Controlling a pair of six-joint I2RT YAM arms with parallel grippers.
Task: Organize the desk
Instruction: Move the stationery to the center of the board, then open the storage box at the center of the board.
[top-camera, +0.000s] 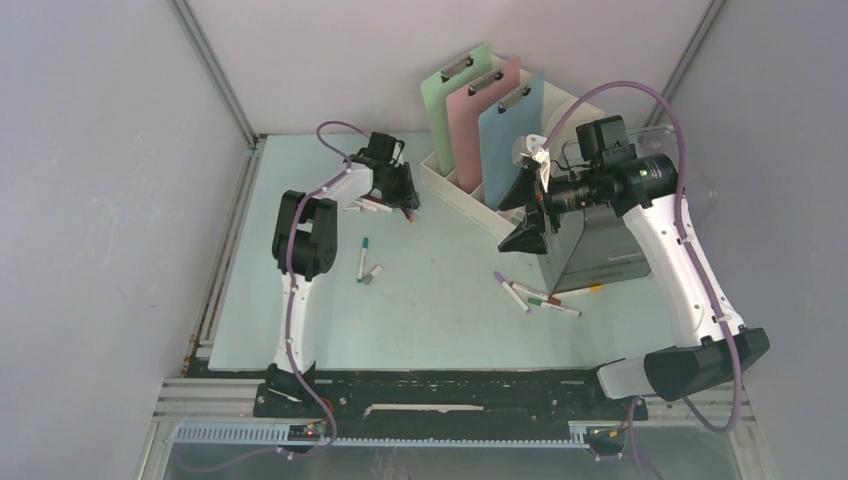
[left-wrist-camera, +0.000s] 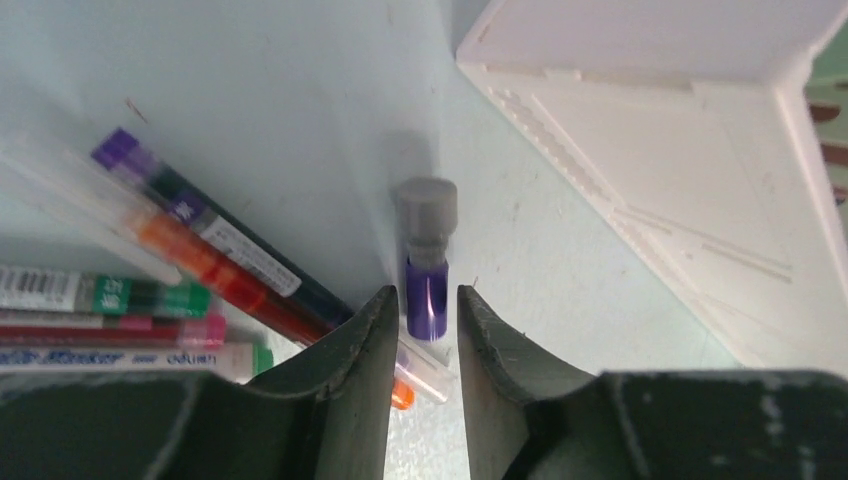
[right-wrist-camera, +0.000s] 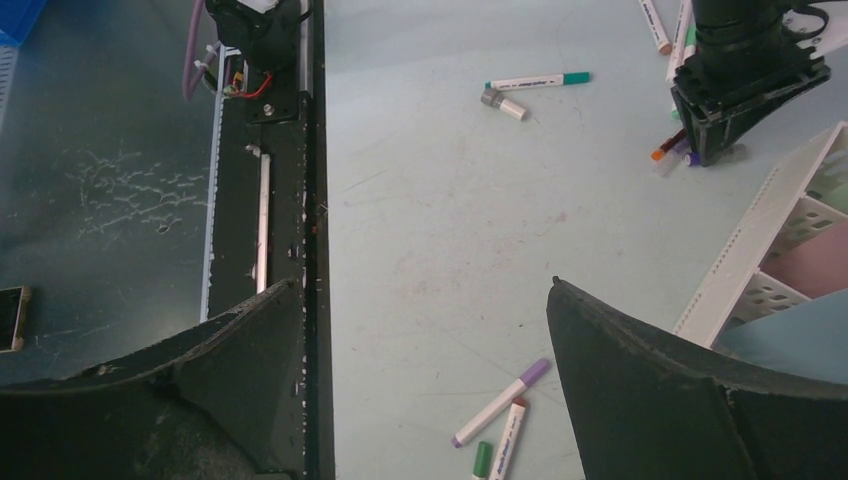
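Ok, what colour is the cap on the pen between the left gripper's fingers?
Grey cap, purple barrel; clearest in left wrist view.

From my left wrist view the desk (left-wrist-camera: 300, 110) looks smooth and matt, faintly scuffed. The purple pen (left-wrist-camera: 427, 300) at centre has a glossy plastic barrel and a dull grey cap (left-wrist-camera: 428, 207). At upper right the white organizer (left-wrist-camera: 680, 190) is matt moulded plastic, finely ribbed, and along the bottom the fingers (left-wrist-camera: 345, 350) of the left gripper (left-wrist-camera: 428, 293) look dark, matt and grainy.
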